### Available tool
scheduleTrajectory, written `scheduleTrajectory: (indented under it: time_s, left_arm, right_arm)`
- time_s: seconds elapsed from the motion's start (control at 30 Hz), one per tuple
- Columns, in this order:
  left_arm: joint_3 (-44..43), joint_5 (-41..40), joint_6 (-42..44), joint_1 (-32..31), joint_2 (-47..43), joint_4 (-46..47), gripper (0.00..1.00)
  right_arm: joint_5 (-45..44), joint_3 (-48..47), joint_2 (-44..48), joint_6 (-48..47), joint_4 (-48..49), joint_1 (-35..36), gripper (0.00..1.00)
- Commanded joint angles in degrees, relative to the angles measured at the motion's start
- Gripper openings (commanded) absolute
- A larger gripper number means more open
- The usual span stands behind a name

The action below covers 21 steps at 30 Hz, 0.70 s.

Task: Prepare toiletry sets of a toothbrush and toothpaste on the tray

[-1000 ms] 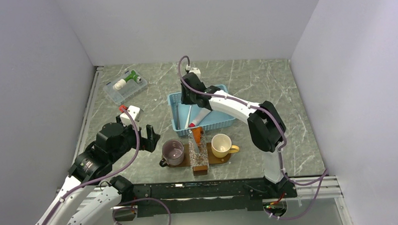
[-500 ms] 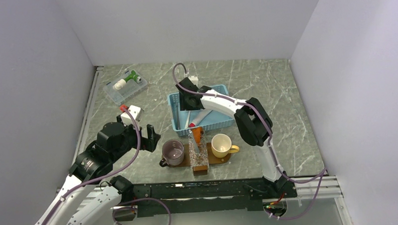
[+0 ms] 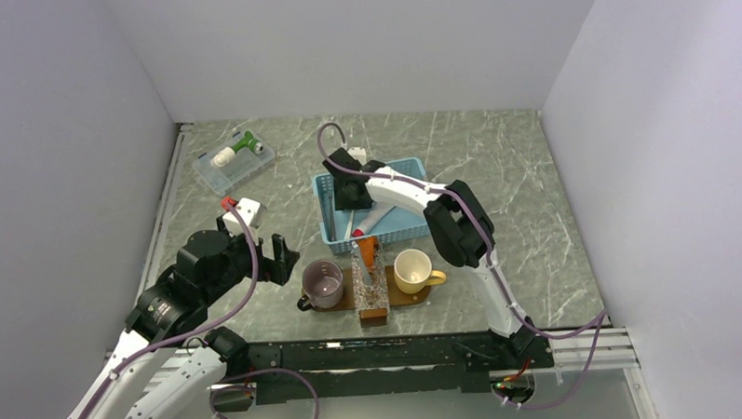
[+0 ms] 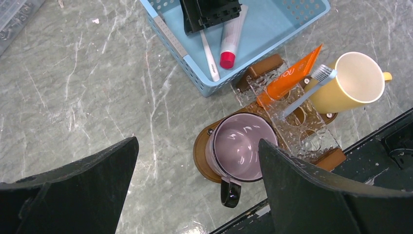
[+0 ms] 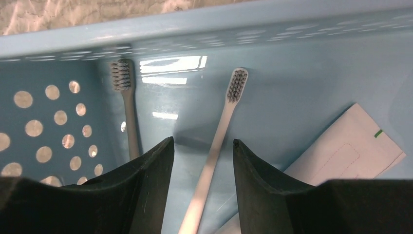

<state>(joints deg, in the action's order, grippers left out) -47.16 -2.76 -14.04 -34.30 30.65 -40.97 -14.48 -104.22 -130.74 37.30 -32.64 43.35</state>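
Counter point(image 3: 496, 149): grey-green marbled stone with pale veins, walled on three sides. Lying directly on it:
- Light-blue perforated basket point(image 3: 387, 237), centre, toward the back.
- Clear plastic box point(image 3: 208, 173), back left, well apart from the basket.
- Dark-brown wooden tray point(image 4: 199, 153), just in front of the basket.

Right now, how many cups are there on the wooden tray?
2. The purple cup stands at the tray's left end, the yellow cup at its right end; none seems hidden.
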Motion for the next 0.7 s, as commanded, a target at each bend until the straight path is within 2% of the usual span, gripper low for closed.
scheduleTrajectory:
  time_s: [0.0, 0.23, 0.53, 0.6, 0.67]
  left_arm:
    - [-0.6, 1.3, 0.9, 0.3, -0.8, 1.9, 0.99]
    - [-0.5, 1.6, 0.9, 0.4, -1.4, 1.9, 0.99]
    - [-0.4, 1.8, 0.9, 0.3, -1.6, 1.9, 0.99]
    - [-0.4, 1.8, 0.9, 0.4, -1.5, 1.9, 0.99]
    - [-0.5, 1.8, 0.9, 0.3, -1.5, 1.9, 0.99]
  right_arm:
    - [0.1, -3.6, -1.3, 0.6, -2.4, 0.6, 0.49]
    - [-0.1, -4.8, -3.3, 0.0, -4.2, 1.1, 0.4]
    - [0.4, -4.8, -4.0, -0.5, -4.9, 1.6, 0.13]
    - [0.4, -4.7, -3.9, -0.4, -4.5, 1.5, 0.01]
    - [0.3, -4.3, -3.4, -0.3, -3.9, 1.6, 0.0]
